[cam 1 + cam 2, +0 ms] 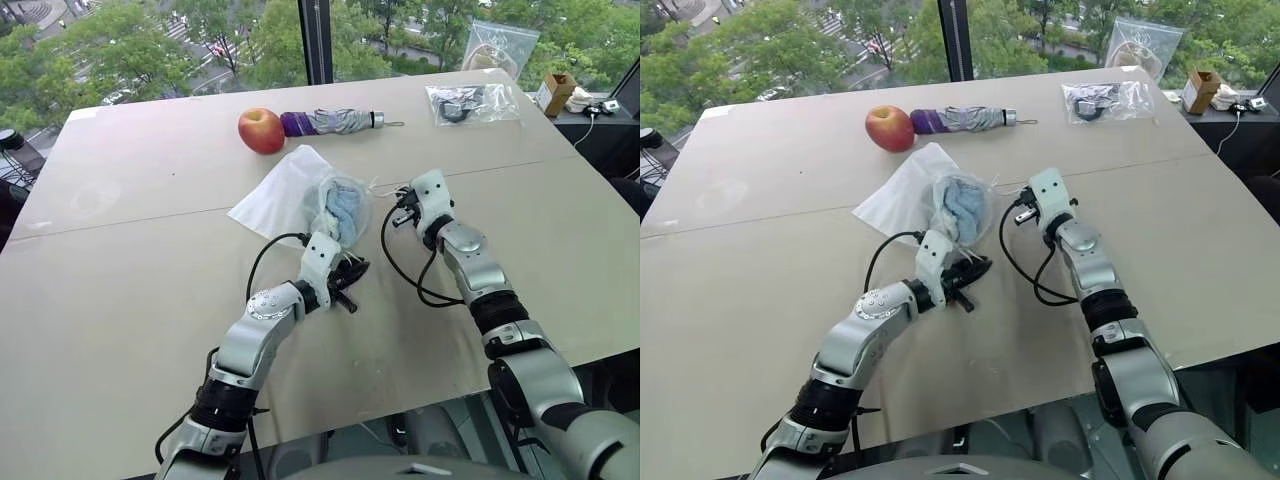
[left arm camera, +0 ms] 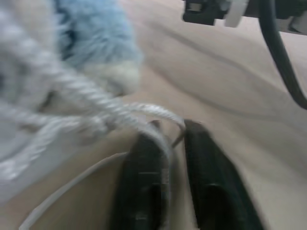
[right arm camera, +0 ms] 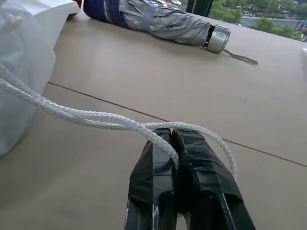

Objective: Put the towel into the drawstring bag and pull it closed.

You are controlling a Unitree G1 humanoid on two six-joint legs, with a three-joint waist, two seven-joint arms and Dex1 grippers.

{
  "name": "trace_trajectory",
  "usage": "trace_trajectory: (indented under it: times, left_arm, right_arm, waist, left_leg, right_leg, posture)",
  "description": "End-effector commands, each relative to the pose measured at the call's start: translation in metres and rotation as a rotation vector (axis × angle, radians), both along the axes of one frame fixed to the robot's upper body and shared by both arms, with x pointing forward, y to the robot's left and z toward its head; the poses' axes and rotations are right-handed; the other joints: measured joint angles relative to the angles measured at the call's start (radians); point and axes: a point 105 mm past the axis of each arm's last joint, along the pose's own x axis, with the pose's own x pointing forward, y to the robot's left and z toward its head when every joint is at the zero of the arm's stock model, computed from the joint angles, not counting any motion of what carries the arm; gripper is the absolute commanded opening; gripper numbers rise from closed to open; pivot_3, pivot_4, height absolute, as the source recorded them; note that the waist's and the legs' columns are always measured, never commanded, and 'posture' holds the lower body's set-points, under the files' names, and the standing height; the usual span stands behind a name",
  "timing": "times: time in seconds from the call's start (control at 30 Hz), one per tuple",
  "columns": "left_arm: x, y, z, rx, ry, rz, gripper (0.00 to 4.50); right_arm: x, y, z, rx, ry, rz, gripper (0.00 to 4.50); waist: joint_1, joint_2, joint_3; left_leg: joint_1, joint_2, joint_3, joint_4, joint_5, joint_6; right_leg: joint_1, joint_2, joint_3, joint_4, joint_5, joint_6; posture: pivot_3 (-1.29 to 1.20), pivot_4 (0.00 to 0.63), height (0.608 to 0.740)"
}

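The white drawstring bag lies mid-table, its mouth turned toward my arms. The light blue towel sits inside it at the mouth and shows through the thin fabric. My left gripper is just in front of the mouth. In the left wrist view its fingers are shut on a loop of white drawstring cord, close to the towel. To the right of the mouth, my right gripper is shut on the other cord, which runs taut back to the bag.
A red apple and a folded grey-and-purple umbrella lie behind the bag. Clear plastic zip bags and a small cardboard box sit at the far right. Black cables loop off both wrists over the beige table.
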Motion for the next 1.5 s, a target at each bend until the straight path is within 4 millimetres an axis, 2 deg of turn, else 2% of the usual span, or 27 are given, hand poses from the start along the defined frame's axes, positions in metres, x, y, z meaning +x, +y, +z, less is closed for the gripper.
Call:
trace_trajectory:
  times: [0.03,0.13,0.27,0.33,0.4,0.5,0.53,0.6,0.77,0.8,0.87,0.97,1.03,1.07,1.1,1.13,1.17,1.23,1.27,1.33,1.37,1.43,1.5]
  left_arm:
    - [0.0,0.025,0.0,0.089,-0.073,0.124,0.01]
    - [0.002,0.052,0.005,0.155,-0.184,0.301,0.01]
    - [0.003,0.103,0.017,0.266,-0.324,0.581,0.01]
    - [-0.002,0.161,0.025,0.281,-0.344,0.907,0.01]
    - [-0.013,0.201,0.027,0.283,-0.334,1.125,0.01]
    - [-0.035,0.254,0.024,0.237,-0.284,1.44,0.01]
    - [-0.04,0.263,0.024,0.224,-0.275,1.504,0.01]
    - [-0.048,0.278,0.024,0.185,-0.256,1.607,0.01]
    - [-0.06,0.302,0.025,0.082,-0.219,1.789,0.01]
    - [-0.06,0.304,0.024,0.069,-0.212,1.803,0.01]
    - [-0.046,0.296,0.026,0.007,-0.21,1.728,0.01]
    - [-0.005,0.258,0.039,-0.037,-0.255,1.414,0.01]
    - [0.012,0.228,0.048,-0.021,-0.294,1.195,0.01]
    - [0.018,0.208,0.052,-0.006,-0.305,1.046,0.01]
    - [0.021,0.189,0.053,0.005,-0.305,0.916,0.0]
    - [0.021,0.176,0.053,0.003,-0.292,0.815,0.26]
    - [0.02,0.166,0.052,0.003,-0.275,0.73,0.56]
    - [0.014,0.155,0.051,0.019,-0.239,0.585,1.2]
    - [0.01,0.152,0.049,0.032,-0.218,0.53,1.82]
    - [-0.007,0.146,0.043,0.05,-0.154,0.404,2.7]
    - [-0.018,0.14,0.039,0.063,-0.122,0.331,3.09]
    - [-0.042,0.129,0.026,0.082,-0.027,0.201,3.09]
    - [-0.058,0.129,0.018,0.08,0.041,0.158,3.09]
  right_arm:
    - [0.003,-0.006,0.021,0.016,-0.082,-0.039,0.0]
    - [0.008,-0.021,0.035,0.05,-0.154,-0.135,0.0]
    - [0.013,-0.058,0.058,0.09,-0.281,-0.344,0.0]
    - [0.015,-0.093,0.068,0.142,-0.325,-0.526,0.0]
    - [0.014,-0.119,0.068,0.216,-0.316,-0.663,0.0]
    - [0.009,-0.164,0.048,0.407,-0.204,-0.925,0.0]
    - [0.007,-0.174,0.04,0.455,-0.168,-0.988,0.0]
    - [0.0,-0.192,0.02,0.569,-0.077,-1.116,0.0]
    - [-0.019,-0.211,-0.016,0.746,0.069,-1.338,0.0]
    - [-0.02,-0.212,-0.018,0.755,0.078,-1.353,0.0]
    - [-0.011,-0.2,-0.015,0.761,0.089,-1.255,0.0]
    - [0.019,-0.144,0.011,0.741,0.082,-0.841,0.0]
    - [0.025,-0.103,0.032,0.677,0.041,-0.544,0.0]
    - [0.021,-0.076,0.039,0.581,0.026,-0.35,0.0]
    - [0.013,-0.05,0.041,0.472,0.025,-0.161,0.64]
    - [-0.001,-0.026,0.038,0.367,0.038,0.028,0.97]
    - [-0.016,-0.012,0.03,0.301,0.071,0.171,1.41]
    - [-0.045,-0.008,0.013,0.213,0.152,0.36,2.29]
    - [-0.057,-0.011,0.006,0.16,0.167,0.416,2.9]
    - [-0.075,-0.027,-0.01,0.052,0.213,0.487,3.78]
    - [-0.081,-0.037,-0.014,0.042,0.234,0.497,3.82]
    - [-0.085,-0.06,-0.018,0.016,0.236,0.483,3.82]
    - [-0.089,-0.08,-0.022,-0.029,0.241,0.462,3.82]
  waist:
    - [-0.001,0.0,0.0]
    - [-0.001,0.0,0.0]
    - [0.002,0.0,0.0]
    - [0.002,0.0,0.0]
    - [0.003,0.0,0.0]
    - [0.003,0.0,0.0]
    - [0.005,-0.001,0.0]
    - [0.007,-0.001,-0.001]
    - [0.007,-0.001,-0.001]
    - [0.006,-0.001,-0.001]
    - [0.005,-0.001,-0.001]
    - [-0.002,-0.002,-0.001]
    - [-0.006,-0.002,-0.001]
    - [-0.006,-0.002,-0.001]
    - [-0.006,-0.001,-0.001]
    - [-0.005,-0.001,-0.001]
    - [-0.003,-0.001,-0.001]
    - [0.001,-0.001,-0.001]
    - [0.003,-0.001,-0.001]
    - [0.007,-0.001,-0.001]
    - [0.007,0.0,0.0]
    - [0.005,0.001,0.0]
    - [0.003,0.0,0.0]
  left_leg:
    - [0.0,0.0,0.0,0.0,0.0,0.0]
    - [0.001,0.001,0.0,-0.001,0.0,0.0]
    - [0.003,0.0,0.001,-0.001,0.0,0.0]
    - [0.003,0.0,0.001,0.0,0.0,0.0]
    - [0.003,0.0,0.001,0.0,0.0,0.0]
    - [0.003,0.0,0.001,0.0,0.0,0.0]
    - [0.003,0.0,0.001,0.0,0.0,0.0]
    - [0.002,0.0,0.0,0.0,0.0,0.0]
    - [0.001,0.0,0.0,0.0,0.0,0.0]
    - [0.001,0.0,0.0,0.0,0.0,0.0]
    - [0.001,0.0,0.0,0.0,0.0,0.0]
    - [0.001,0.0,0.0,0.001,0.0,0.0]
    - [0.002,0.0,0.001,0.001,0.0,0.0]
    - [0.002,0.001,0.001,0.001,0.0,0.0]
    - [0.002,0.001,0.001,0.001,0.0,0.0]
    - [0.002,0.001,0.0,0.0,0.0,0.0]
    - [0.002,0.001,0.0,0.0,0.0,0.0]
    - [0.002,0.002,0.0,0.0,0.0,0.0]
    - [0.001,0.002,-0.001,0.0,0.0,0.0]
    - [0.0,0.002,-0.002,0.0,0.0,0.0]
    - [-0.001,0.002,-0.002,0.0,0.0,0.0]
    - [-0.001,0.002,0.001,0.0,0.0,0.0]
    - [-0.001,0.002,0.002,0.0,0.0,0.0]
  right_leg:
    - [0.0,0.0,0.0,0.0,0.0,0.0]
    - [0.0,0.0,0.001,0.001,0.0,0.0]
    - [0.0,0.0,0.001,0.004,0.0,0.0]
    - [0.0,0.0,0.002,0.005,0.0,0.0]
    - [0.0,0.0,0.002,0.005,0.0,0.0]
    - [0.0,0.0,0.002,0.005,0.0,0.0]
    - [0.0,0.0,0.001,0.005,0.0,0.0]
    - [0.0,0.0,0.001,0.005,0.0,0.0]
    - [0.0,-0.001,0.001,0.004,0.0,0.0]
    - [0.0,-0.001,0.001,0.003,0.0,0.0]
    - [0.0,-0.001,0.0,0.004,0.0,0.0]
    - [0.0,0.0,0.0,0.004,0.0,0.0]
    - [0.0,0.001,0.001,0.004,0.0,0.0]
    - [0.0,0.002,0.001,0.005,0.0,0.0]
    - [0.0,0.002,0.001,0.005,0.0,0.0]
    - [0.0,0.002,0.001,0.005,-0.001,0.0]
    - [0.0,0.002,0.001,0.005,-0.001,0.0]
    - [0.0,0.002,0.0,0.005,-0.001,0.0]
    - [0.0,0.002,0.0,0.005,-0.001,0.0]
    - [-0.001,0.002,-0.002,0.004,-0.001,0.0]
    - [-0.001,0.001,-0.002,0.003,-0.001,0.0]
    - [-0.001,-0.001,-0.001,-0.001,-0.003,-0.003]
    - [0.0,-0.001,0.0,-0.004,-0.005,0.0]
  posture:
    - [0.0,0.15,0.74]
    - [0.0,0.15,0.74]
    - [0.0,0.15,0.74]
    - [0.0,0.15,0.74]
    - [0.0,0.15,0.74]
    - [0.0,0.15,0.74]
    - [0.0,0.15,0.74]
    - [0.0,0.15,0.74]
    - [0.0,0.15,0.74]
    - [0.0,0.15,0.74]
    - [0.0,0.15,0.74]
    - [0.0,0.15,0.74]
    - [0.0,0.15,0.74]
    - [0.0,0.15,0.74]
    - [0.0,0.15,0.74]
    - [0.0,0.15,0.74]
    - [0.0,0.15,0.74]
    - [0.0,0.15,0.74]
    - [0.0,0.15,0.74]
    - [0.0,0.15,0.74]
    - [0.0,0.15,0.74]
    - [0.0,0.15,0.74]
    - [0.0,0.15,0.74]
